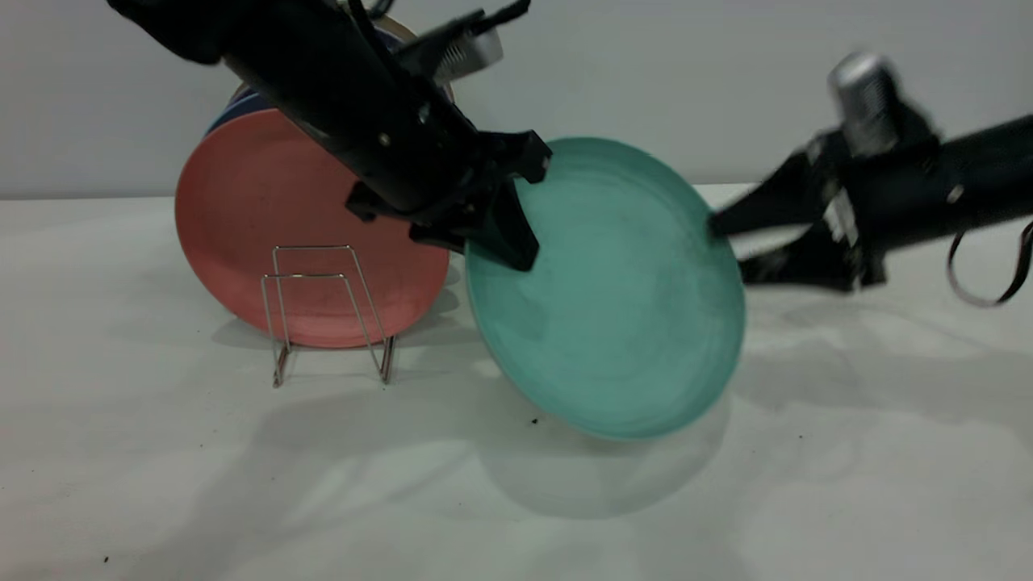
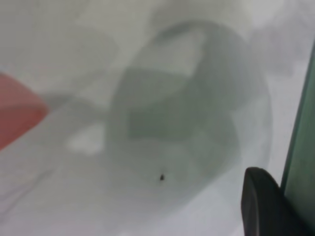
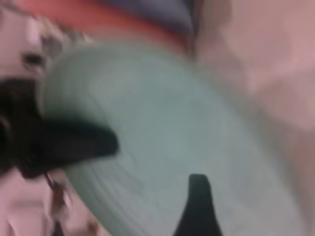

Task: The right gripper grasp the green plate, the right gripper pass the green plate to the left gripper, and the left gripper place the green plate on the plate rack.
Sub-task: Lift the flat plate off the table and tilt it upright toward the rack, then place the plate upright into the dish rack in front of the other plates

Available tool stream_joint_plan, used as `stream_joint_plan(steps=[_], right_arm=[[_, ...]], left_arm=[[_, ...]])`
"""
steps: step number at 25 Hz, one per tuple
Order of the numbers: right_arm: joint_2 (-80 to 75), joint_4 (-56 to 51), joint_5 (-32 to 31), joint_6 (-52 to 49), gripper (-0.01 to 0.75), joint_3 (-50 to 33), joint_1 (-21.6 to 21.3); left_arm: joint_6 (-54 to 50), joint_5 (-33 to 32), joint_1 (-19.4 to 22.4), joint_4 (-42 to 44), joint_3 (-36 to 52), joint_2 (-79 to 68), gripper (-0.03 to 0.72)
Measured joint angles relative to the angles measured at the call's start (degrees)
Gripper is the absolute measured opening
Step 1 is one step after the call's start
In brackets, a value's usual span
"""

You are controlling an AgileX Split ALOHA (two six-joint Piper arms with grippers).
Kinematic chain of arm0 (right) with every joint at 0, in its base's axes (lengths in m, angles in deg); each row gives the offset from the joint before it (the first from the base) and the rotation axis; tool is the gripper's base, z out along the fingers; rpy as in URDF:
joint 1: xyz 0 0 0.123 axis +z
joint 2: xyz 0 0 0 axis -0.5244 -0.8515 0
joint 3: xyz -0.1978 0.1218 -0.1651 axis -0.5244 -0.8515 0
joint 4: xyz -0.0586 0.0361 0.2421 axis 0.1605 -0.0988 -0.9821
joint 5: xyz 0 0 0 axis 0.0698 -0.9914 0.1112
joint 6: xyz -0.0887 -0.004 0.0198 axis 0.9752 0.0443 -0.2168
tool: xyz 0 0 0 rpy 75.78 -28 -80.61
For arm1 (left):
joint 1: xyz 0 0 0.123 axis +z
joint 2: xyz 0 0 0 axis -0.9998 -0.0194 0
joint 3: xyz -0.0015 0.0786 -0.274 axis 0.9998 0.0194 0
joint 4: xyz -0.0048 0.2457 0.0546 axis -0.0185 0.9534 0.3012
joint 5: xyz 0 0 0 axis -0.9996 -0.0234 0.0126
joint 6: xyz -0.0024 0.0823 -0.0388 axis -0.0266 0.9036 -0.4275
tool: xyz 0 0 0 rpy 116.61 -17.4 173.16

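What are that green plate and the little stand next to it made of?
The green plate looks like matte plastic or melamine, though glazed ceramic can't be excluded: it has a dull, even teal face with faint scuffs and no glare. The plate rack looks like bare polished metal wire: thin silvery bent rods that catch the light.

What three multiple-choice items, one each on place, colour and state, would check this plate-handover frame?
1. Where is the green plate?
A. In the plate rack
B. Held in the air beside the rack
C. Flat on the table

2. What colour is the plate standing just behind the rack?
A. Salmon-pink
B. Yellow
C. White

3. How does the left pincer stand?
A. Parked away
B. Open above the rack
C. Clamped on the green plate's rim

Key: 1 B, its shadow lies below it; 2 A, the pink plate; 3 C, a finger overlaps the rim.
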Motion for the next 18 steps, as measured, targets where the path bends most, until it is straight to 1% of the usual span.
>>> stream_joint_plan(steps=[3,6,8,12,15,18], right_arm=[[3.1,3.0,-0.2,-4.8,0.652,1.3,-3.1],[8.8,8.9,-0.8,-6.6,0.604,1.4,-3.8],[12.8,12.6,-1.4,-8.4,0.557,1.4,-3.7],[21.0,20.5,-2.3,-14.3,0.496,1.4,-3.0],[27.0,26.7,-2.5,-19.1,0.484,0.8,-1.3],[33.5,31.9,-2.9,-22.7,0.482,-2.1,1.9]], left_arm=[[1.1,-3.0,2.4,2.6,0.0,3.0,0.105],[3.8,-7.8,5.8,5.7,0.0,7.7,0.105],[6.6,-11.1,8.2,7.6,0.0,10.7,0.105],[14.9,-14.0,13.5,11.0,0.0,16.8,0.105],[23.5,-14.9,17.9,13.0,0.0,20.4,0.105],[34.1,-14.7,22.1,13.5,0.0,22.1,0.105]])
